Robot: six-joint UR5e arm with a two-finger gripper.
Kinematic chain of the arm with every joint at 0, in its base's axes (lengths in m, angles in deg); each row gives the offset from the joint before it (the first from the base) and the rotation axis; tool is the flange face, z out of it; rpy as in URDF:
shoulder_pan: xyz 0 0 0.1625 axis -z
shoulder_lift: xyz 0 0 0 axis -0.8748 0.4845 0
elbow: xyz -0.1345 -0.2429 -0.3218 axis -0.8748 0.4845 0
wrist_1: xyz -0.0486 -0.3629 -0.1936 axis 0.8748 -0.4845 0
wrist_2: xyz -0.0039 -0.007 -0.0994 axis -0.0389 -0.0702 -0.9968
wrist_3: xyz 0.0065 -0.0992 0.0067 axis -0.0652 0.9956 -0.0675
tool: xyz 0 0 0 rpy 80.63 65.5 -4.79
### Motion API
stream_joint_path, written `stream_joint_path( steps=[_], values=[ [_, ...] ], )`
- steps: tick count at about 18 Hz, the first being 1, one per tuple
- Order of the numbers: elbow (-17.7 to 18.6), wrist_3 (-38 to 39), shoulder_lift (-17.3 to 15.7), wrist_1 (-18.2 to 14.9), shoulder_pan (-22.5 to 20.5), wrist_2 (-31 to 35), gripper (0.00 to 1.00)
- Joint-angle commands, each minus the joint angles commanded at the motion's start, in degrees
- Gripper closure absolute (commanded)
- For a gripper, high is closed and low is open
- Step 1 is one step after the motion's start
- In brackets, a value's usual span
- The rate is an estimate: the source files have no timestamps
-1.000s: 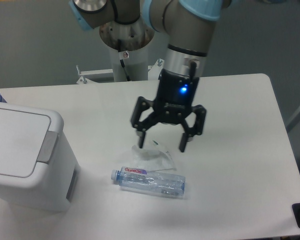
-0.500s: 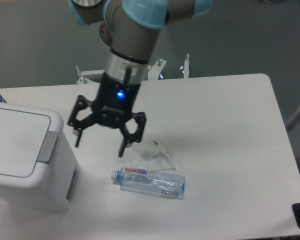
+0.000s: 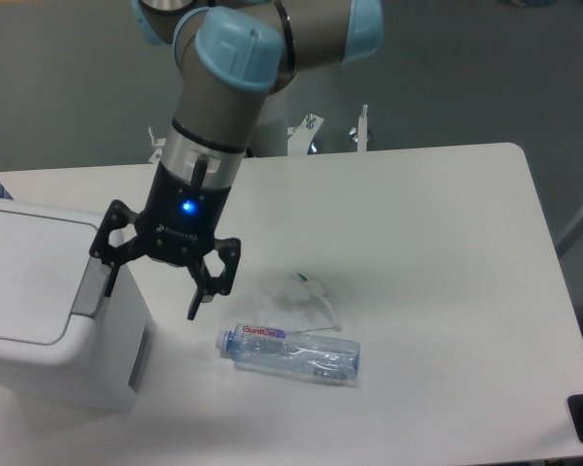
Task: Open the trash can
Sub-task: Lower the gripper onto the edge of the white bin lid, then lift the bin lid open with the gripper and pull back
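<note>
The trash can (image 3: 49, 311) is a large white boxy bin at the left edge of the table, its flat lid down. A grey rectangular tab (image 3: 89, 288) sits on its right rim. My gripper (image 3: 152, 299) is open and empty, pointing down. Its left finger hangs just over the grey tab at the bin's right edge, and its right finger (image 3: 196, 303) hangs over the table beside the bin. I cannot tell whether the left finger touches the tab.
A clear plastic bottle (image 3: 290, 351) lies on its side on the white table (image 3: 447, 252), right of the gripper. A crumpled clear plastic wrapper (image 3: 296, 299) lies just behind it. The robot's base stands at the table's far edge.
The open gripper has swept left across the table, from above the wrapper to the bin's right edge by the grey tab. The bin, bottle and wrapper have not moved.
</note>
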State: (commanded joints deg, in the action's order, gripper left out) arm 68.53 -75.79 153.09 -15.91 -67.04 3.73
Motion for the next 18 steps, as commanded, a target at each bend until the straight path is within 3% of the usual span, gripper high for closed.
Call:
stream_joint_path(
  steps=[18],
  values=[
    [0.1,0.0,0.1,-0.1,0.7,0.1,0.0]
  ],
)
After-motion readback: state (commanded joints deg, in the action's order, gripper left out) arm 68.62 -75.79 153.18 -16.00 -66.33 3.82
